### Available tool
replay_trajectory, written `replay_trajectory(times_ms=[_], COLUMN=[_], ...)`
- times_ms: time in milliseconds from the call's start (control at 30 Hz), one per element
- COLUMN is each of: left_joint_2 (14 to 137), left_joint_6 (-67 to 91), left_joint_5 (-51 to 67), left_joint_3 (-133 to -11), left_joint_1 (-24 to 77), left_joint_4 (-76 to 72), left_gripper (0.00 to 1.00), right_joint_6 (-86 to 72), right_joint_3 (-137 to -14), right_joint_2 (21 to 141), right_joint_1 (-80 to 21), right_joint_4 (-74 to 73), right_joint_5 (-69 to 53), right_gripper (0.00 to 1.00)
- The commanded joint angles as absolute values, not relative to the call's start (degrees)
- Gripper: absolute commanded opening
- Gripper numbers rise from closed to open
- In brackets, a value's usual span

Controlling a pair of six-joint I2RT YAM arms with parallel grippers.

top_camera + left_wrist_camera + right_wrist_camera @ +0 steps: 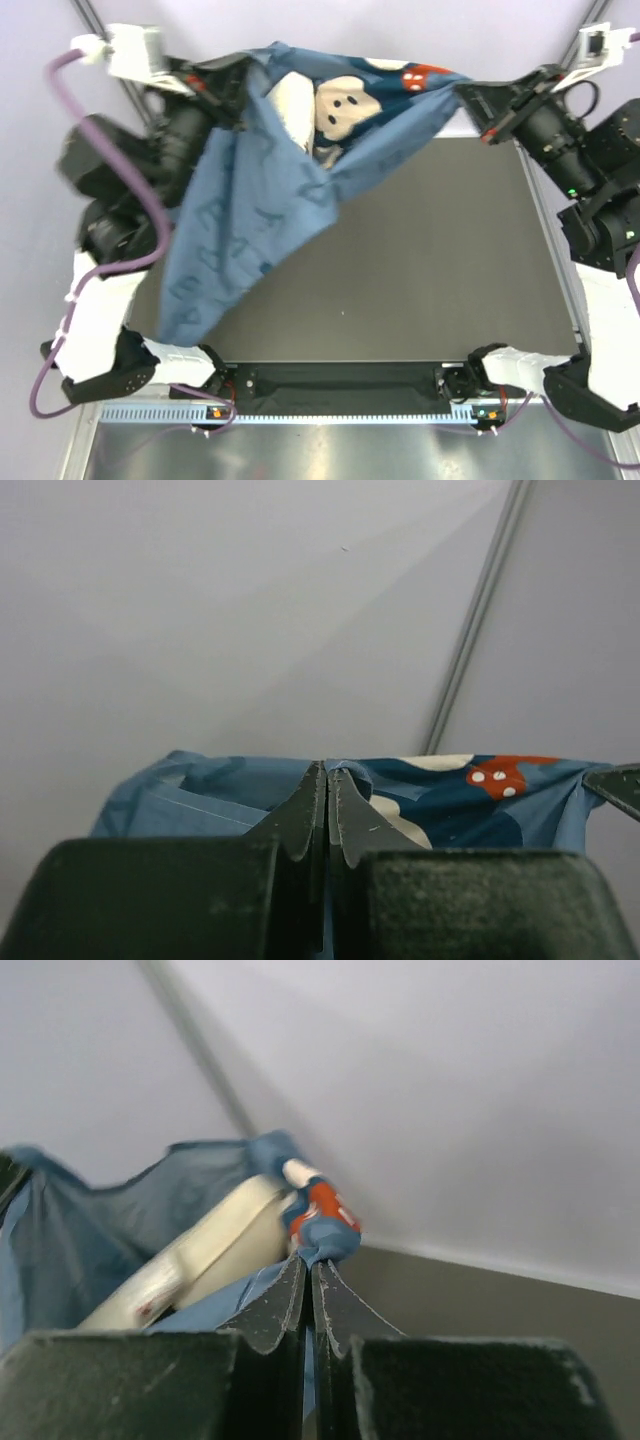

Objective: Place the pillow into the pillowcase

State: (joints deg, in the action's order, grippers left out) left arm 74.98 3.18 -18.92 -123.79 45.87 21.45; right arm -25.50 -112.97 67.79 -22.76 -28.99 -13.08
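The blue pillowcase (250,200) hangs stretched between my two grippers above the far edge of the table. A mouse face with a red bow (345,100) faces up, and a long flap droops to the front left. My left gripper (232,72) (327,768) is shut on the case's upper left edge (450,800). My right gripper (472,98) (308,1257) is shut on its bunched right corner (325,1230). A cream-white shape (200,1250) shows at the case. I cannot tell whether it is the pillow or the print. No pillow lies on the table.
The black table mat (430,260) lies under the hanging case. A pale wall and slanted metal frame poles (480,610) stand behind it. The arm bases and a light ruler strip (300,412) sit along the near edge.
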Motion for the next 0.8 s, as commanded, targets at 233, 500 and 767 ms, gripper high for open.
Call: replay_trajectory(times_ms=[233, 500, 767], left_joint_2=[92.0, 84.0, 62.5], left_joint_6=[8.4, 12.2, 22.0], left_joint_5=[-13.0, -25.1, -32.6], left_joint_3=[-127.2, -118.9, -69.8], left_joint_1=[56.0, 55.6, 53.1], left_joint_4=[13.9, 16.8, 5.6], left_gripper=[0.0, 0.0, 0.0], right_joint_6=[-40.7, -61.0, -37.0], right_joint_3=[-136.3, -136.9, -96.9], right_joint_2=[78.4, 86.3, 74.6], right_joint_1=[14.3, 8.9, -18.5], right_joint_4=[-22.0, 0.1, -5.0], right_joint_5=[-29.8, -49.1, -40.5], right_gripper=[0.0, 0.0, 0.0])
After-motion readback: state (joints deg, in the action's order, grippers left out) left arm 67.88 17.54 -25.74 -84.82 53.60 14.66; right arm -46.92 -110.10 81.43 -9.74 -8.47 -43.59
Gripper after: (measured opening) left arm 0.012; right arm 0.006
